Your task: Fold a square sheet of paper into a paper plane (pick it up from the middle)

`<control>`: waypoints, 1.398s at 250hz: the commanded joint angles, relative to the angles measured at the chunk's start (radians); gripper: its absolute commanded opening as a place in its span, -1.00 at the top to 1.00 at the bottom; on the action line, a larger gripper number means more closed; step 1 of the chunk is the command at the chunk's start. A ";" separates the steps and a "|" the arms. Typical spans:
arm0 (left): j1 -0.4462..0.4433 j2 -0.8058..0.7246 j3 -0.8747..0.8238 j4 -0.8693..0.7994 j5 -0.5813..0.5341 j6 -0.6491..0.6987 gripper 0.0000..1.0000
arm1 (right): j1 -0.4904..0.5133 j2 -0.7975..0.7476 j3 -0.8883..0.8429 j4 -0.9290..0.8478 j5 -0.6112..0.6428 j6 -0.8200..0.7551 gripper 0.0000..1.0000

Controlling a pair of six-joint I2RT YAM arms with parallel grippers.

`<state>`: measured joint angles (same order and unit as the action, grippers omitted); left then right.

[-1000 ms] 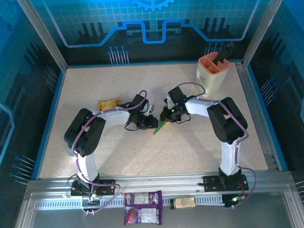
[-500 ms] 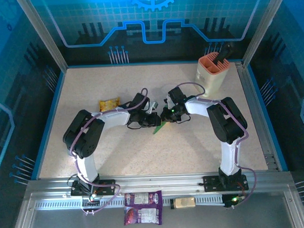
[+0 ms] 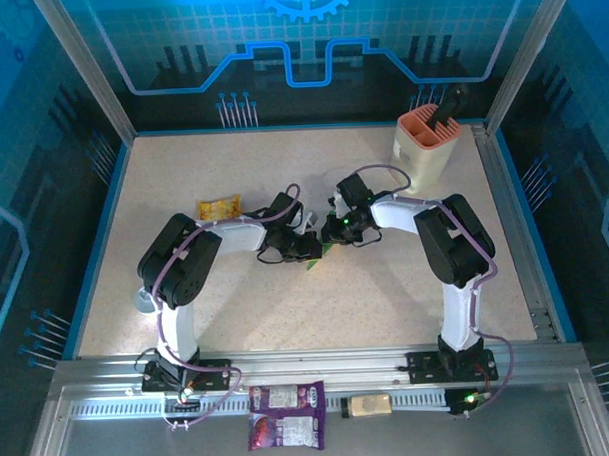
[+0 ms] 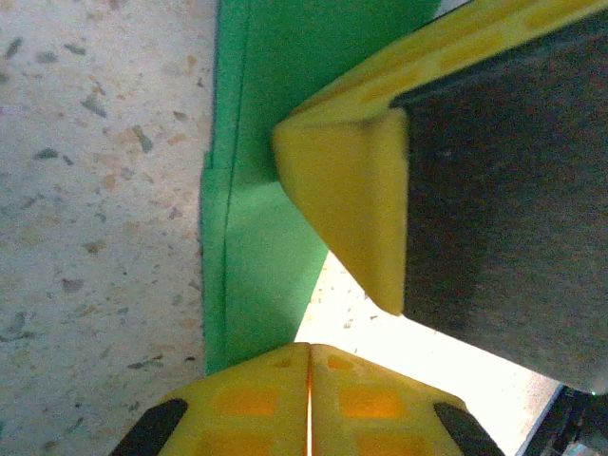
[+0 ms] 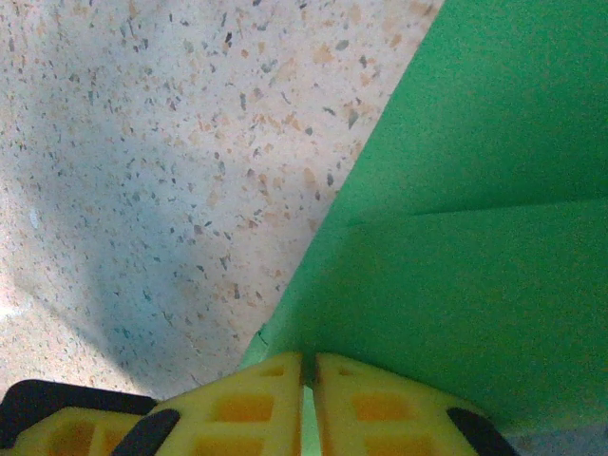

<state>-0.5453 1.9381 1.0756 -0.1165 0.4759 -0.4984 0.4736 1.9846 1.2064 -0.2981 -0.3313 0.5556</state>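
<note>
Green paper at the centre of it all: the creased sheet of thin green paper (image 3: pixel 318 258) lies on the speckled beige tabletop (image 3: pixel 238 320), off to the right of the crinkled yellow snack packet (image 3: pixel 220 207) and a touch nearer the arm bases. Both arms reach in on it. Here's the left gripper (image 4: pixel 309 348), coming from the packet's side, its yellow fingertips pressed flat together with no gap along the seam. The sheet's narrow end runs right up to one of those tips, but whether any paper is nipped between them, can't tell from here. From the side away from the packet comes the right gripper (image 5: pixel 309 359), jaws closed, and look, a thin sliver of green shows in the slit between the pads, so it is pinching the sheet at its edge. On the left wrist camera one of the right gripper's yellow fingers (image 4: pixel 351 199) hangs over the paper, just beside the left tips. The sheet shows layers: a straight fold line crosses it on the right wrist view, and a doubled edge steps along its side on the left wrist view. Far to the right of the packet and farther back stands a cream tub with a peach insert (image 3: pixel 425 144), something dark poking out of it.
</note>
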 commanded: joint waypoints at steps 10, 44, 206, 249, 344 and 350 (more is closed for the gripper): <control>-0.002 0.025 -0.036 0.008 -0.003 -0.006 0.83 | -0.002 0.052 0.005 -0.072 0.017 -0.017 0.70; -0.001 0.025 -0.061 0.010 -0.013 -0.009 0.84 | -0.003 0.066 0.022 -0.100 0.037 -0.017 0.70; -0.006 -0.124 -0.267 -0.018 -0.035 -0.045 0.86 | 0.000 0.123 0.059 -0.203 0.124 -0.010 0.73; -0.007 -0.222 -0.330 -0.054 -0.059 -0.049 0.86 | 0.023 0.109 0.063 -0.204 0.108 -0.015 0.73; -0.007 -0.351 -0.310 0.183 -0.046 -0.216 0.75 | 0.099 0.026 0.026 -0.129 0.012 0.049 0.73; -0.007 -0.334 -0.301 0.176 -0.057 -0.219 0.75 | 0.099 0.023 0.027 -0.126 0.008 0.050 0.73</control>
<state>-0.5465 1.5661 0.7704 -0.0048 0.4271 -0.6369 0.5514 2.0125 1.2716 -0.3874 -0.3111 0.5789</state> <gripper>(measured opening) 0.127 0.136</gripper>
